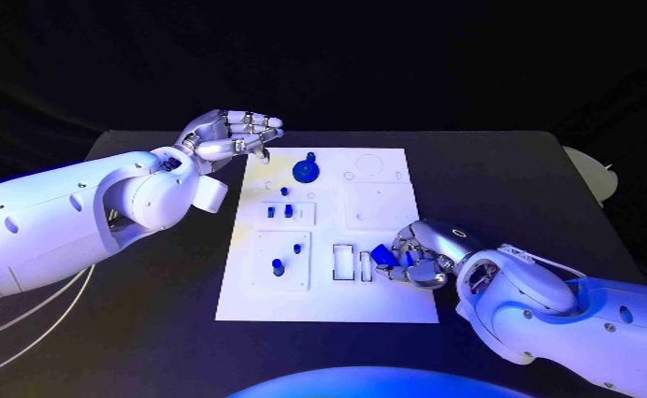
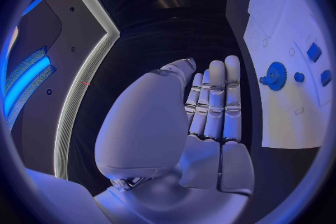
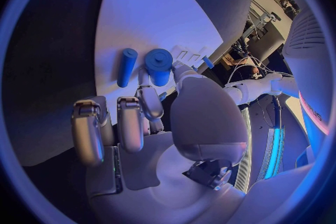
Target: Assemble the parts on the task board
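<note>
The white task board (image 1: 330,297) lies in the middle of the black table. My right hand (image 1: 421,260) hovers over its near right part, fingers curled in. In the right wrist view the thumb and a fingertip (image 3: 149,99) pinch a blue capped part (image 3: 159,66), and a blue peg (image 3: 126,67) lies loose on the board beside it. Those blue pieces (image 1: 384,255) sit at the fingertips in the head view. My left hand (image 1: 232,136) hovers at the board's far left corner, holding nothing; its fingers (image 2: 215,103) stand straight, side by side.
A blue gear (image 1: 308,170) (image 2: 276,75) sits on the board's far part. Small blue pieces stand in the left plates (image 1: 278,211) (image 1: 280,267). Two empty slots (image 1: 342,262) lie left of my right hand. A pale object (image 1: 595,174) sits at the table's right edge.
</note>
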Robot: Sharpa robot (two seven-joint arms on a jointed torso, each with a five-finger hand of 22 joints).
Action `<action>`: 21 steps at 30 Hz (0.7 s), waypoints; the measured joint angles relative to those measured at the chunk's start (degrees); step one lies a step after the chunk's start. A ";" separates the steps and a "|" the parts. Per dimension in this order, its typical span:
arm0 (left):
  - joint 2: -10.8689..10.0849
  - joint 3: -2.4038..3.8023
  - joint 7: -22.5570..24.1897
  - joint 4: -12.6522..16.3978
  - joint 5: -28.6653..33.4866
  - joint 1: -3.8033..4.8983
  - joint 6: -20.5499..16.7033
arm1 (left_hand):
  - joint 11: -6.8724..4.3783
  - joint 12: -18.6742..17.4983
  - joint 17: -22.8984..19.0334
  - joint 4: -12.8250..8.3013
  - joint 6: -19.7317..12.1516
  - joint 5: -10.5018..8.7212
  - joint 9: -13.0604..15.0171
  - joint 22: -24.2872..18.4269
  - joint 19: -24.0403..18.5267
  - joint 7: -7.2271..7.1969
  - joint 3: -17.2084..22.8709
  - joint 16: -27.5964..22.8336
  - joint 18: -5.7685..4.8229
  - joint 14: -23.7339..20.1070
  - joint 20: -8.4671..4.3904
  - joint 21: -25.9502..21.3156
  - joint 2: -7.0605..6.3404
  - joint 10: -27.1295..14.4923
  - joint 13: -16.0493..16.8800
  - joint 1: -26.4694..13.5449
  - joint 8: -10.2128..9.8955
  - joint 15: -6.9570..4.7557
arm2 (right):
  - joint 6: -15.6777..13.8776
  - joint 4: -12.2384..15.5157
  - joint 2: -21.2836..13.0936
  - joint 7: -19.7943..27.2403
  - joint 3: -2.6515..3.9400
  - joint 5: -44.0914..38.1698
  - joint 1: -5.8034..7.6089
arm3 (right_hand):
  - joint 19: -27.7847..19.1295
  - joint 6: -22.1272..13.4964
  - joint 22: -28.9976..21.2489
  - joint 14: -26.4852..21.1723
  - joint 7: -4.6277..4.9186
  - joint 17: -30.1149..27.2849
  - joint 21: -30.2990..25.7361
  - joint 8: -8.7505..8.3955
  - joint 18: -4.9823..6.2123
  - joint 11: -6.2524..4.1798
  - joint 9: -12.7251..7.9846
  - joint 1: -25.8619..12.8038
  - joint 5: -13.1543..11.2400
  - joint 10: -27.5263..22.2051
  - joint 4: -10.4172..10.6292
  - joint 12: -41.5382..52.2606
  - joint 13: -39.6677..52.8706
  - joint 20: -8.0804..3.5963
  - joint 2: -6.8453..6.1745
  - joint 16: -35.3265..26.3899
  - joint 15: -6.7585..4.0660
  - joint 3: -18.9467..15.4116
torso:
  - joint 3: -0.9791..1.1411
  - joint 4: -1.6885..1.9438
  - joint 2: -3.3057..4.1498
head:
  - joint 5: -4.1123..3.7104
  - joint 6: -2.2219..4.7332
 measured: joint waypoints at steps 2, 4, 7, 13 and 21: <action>-0.03 0.00 -0.01 0.01 0.00 0.00 0.01 | 0.00 0.00 0.00 0.03 0.00 0.00 0.00 0.00 0.00 0.00 0.03 0.00 0.00 -0.06 0.00 0.00 0.00 0.00 0.00 0.00 0.00 0.06 | -0.27 0.08 0.01 -0.07 0.00 -0.14 -0.04 | 0.19 0.13 0.00 0.00 -0.13 0.00 0.00 0.21 0.00 -0.28 0.04 0.49 0.66 0.28 0.00 0.61 0.51 -0.20 0.43 0.22 0.00 0.00 | 0.00 0.00 0.00 | 0.02 -0.02; -0.05 0.00 -0.02 0.01 0.00 0.00 0.01 | 0.00 0.00 0.00 0.03 0.00 0.00 0.00 0.00 0.00 0.00 0.03 0.00 0.00 -0.06 0.00 0.00 0.00 0.00 0.00 0.00 0.00 0.06 | -0.64 0.21 -0.05 -0.13 -0.03 -0.22 -0.08 | 0.16 0.36 0.00 0.00 -0.35 0.00 0.00 0.19 0.00 -0.56 0.08 1.45 1.32 0.56 0.05 1.21 1.00 -0.22 0.68 0.22 0.00 -0.06 | 0.00 -0.03 -0.01 | 0.04 -0.04; -0.07 0.00 -0.03 0.02 0.01 0.00 0.02 | 0.00 0.00 0.00 0.03 0.00 0.00 0.00 0.00 0.00 0.00 0.03 0.00 0.00 -0.06 0.00 0.00 0.00 0.00 -0.02 0.00 0.00 0.06 | -1.49 0.69 -0.33 -0.22 -0.10 -0.27 -0.18 | -0.02 0.43 0.00 -0.15 -0.45 0.00 0.00 0.42 0.01 -0.90 0.07 2.18 2.23 0.90 -0.19 1.82 1.28 -0.40 0.94 0.22 -0.16 0.18 | 0.02 -0.05 -0.02 | 0.07 -0.05; -0.07 0.00 -0.04 -0.01 0.01 0.00 0.03 | 0.00 0.00 -0.05 0.03 0.00 0.00 0.00 0.00 0.00 0.00 0.03 0.00 0.00 -0.06 0.00 0.00 0.00 0.00 -0.05 0.00 0.00 0.06 | -4.27 2.76 -0.82 -0.12 0.07 0.08 -0.01 | 0.19 0.44 0.04 0.01 -0.46 -0.01 0.00 0.80 0.01 -0.90 0.10 2.57 4.56 1.31 0.04 2.10 1.28 -0.61 1.33 0.22 -0.41 0.45 | 0.04 -0.08 -0.07 | 0.13 0.04; 0.02 0.00 -0.05 -0.03 0.02 0.00 0.04 | 0.00 0.00 -0.04 0.03 0.00 0.00 -0.04 0.00 0.00 0.00 0.03 0.00 0.00 -0.06 0.00 0.00 0.00 0.00 -0.05 0.00 0.00 0.06 | -6.41 3.58 0.60 0.34 0.24 2.06 0.63 | 0.19 0.44 0.04 0.01 -0.46 -0.01 0.00 0.78 0.01 -0.90 0.10 2.87 4.98 1.31 -0.10 2.35 1.28 -0.61 1.63 0.22 -0.41 0.59 | 0.04 -0.03 -0.03 | 0.01 0.08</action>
